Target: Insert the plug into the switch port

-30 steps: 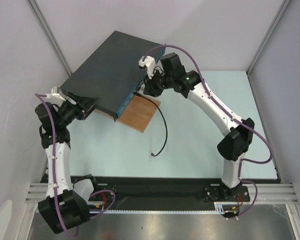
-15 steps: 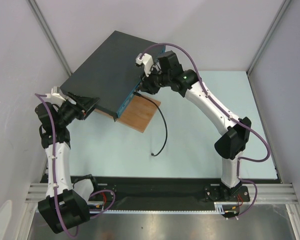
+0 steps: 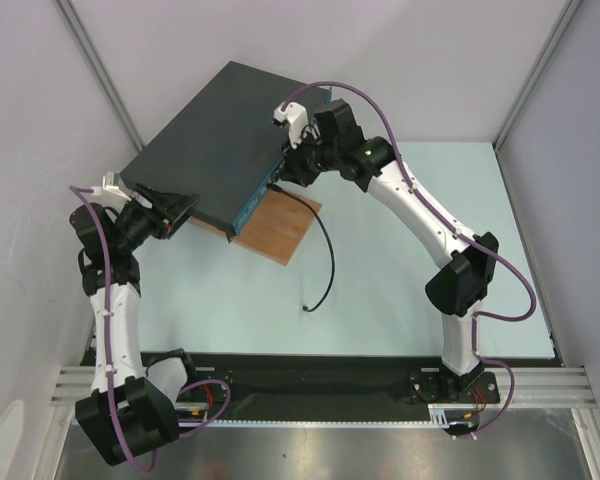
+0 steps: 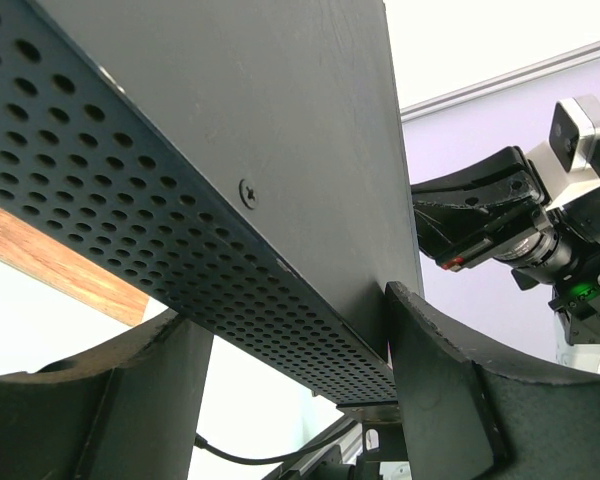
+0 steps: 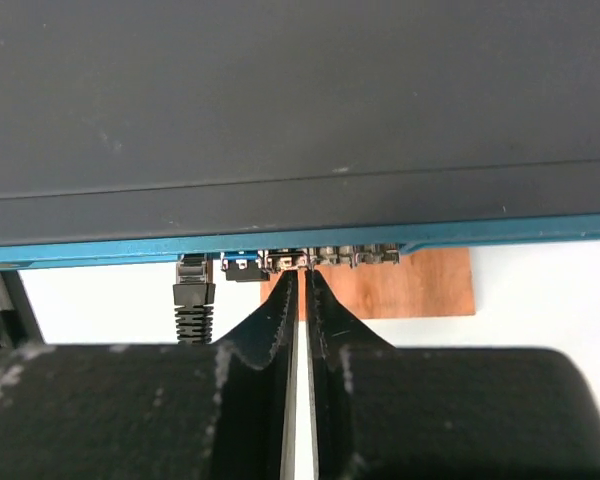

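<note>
Plug: the black plug [image 5: 193, 287] stands at the blue front edge of the switch [image 5: 300, 100]. Its ribbed boot hangs out of one socket just left of my right gripper [image 5: 301, 285].
Done: I judge the plug is already in a port, but I cannot see if its latch is caught.
Left to do: check that it sits fully, maybe give one more push, then let go with both tools.
Right side: my fingers are almost together, with only a thin slit of light between them and nothing in them. The tips point at the sockets [image 5: 330, 257] beside the plug.
Left side: my left gripper [image 3: 183, 213] is clamped on the near left corner of the switch, one finger on the top and one under it.
Place of the switch: it lies at the far left of the table [image 3: 400, 270], turned diagonally, with its front corner over a wooden board [image 3: 282, 235].
Cord: the cable [image 3: 328, 255] is thin, black and round. It curves from the plug over the board, and its other end lies free on the table.
Surfaces: the switch top is flat, matt, dark grey, with small scratches. Its side is a sheet with many round holes, with one cross screw [image 4: 247, 192] in the plain grey face next to it. The board is brown with visible grain, and the table is pale blue and smooth.
</note>
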### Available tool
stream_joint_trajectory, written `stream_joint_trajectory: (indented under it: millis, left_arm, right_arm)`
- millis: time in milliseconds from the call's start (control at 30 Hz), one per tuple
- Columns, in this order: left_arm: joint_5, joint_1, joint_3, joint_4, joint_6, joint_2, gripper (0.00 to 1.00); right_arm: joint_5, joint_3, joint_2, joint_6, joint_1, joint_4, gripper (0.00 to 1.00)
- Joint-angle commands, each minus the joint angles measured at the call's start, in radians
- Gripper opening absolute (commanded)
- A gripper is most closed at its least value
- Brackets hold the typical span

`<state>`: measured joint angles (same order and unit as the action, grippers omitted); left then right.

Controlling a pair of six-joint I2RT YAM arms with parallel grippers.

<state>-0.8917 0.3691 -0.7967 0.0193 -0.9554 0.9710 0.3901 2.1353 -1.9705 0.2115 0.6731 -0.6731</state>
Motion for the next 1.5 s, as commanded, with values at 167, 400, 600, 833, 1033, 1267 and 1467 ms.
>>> stream_joint_trajectory:
  millis: [167,400,600,833,1033,1267,1467]
  left_arm:
    - [0.100,-0.024,-0.035,-0.148,0.098,0.054,0.00]
    - [0.111,0.007,-0.055,-0.130,0.099,0.090,0.00]
    - [0.097,0.079,-0.145,-0.101,0.138,0.155,0.00]
    - [0.096,0.136,-0.239,-0.102,0.156,0.242,0.00]
    - [0.108,0.178,-0.337,-0.102,0.161,0.319,0.00]
    - [0.108,0.202,-0.335,-0.108,0.164,0.342,0.00]
    - [0.125,0.208,-0.285,-0.001,0.222,0.298,0.10]
  right_arm:
    - [-0.016,0.098,-0.051,-0.155,0.019,0.253,0.03]
    - [-0.010,0.089,-0.056,-0.130,0.046,0.236,0.10]
    - [0.052,0.011,0.010,-0.092,-0.006,0.175,0.39]
    - [0.079,-0.070,0.073,-0.081,-0.046,0.126,0.58]
    - [0.102,-0.124,0.122,-0.080,-0.082,0.095,0.66]
    - [0.116,-0.204,0.188,-0.072,-0.141,0.053,0.69]
    - [0.110,-0.302,0.248,-0.038,-0.246,-0.002,0.71]
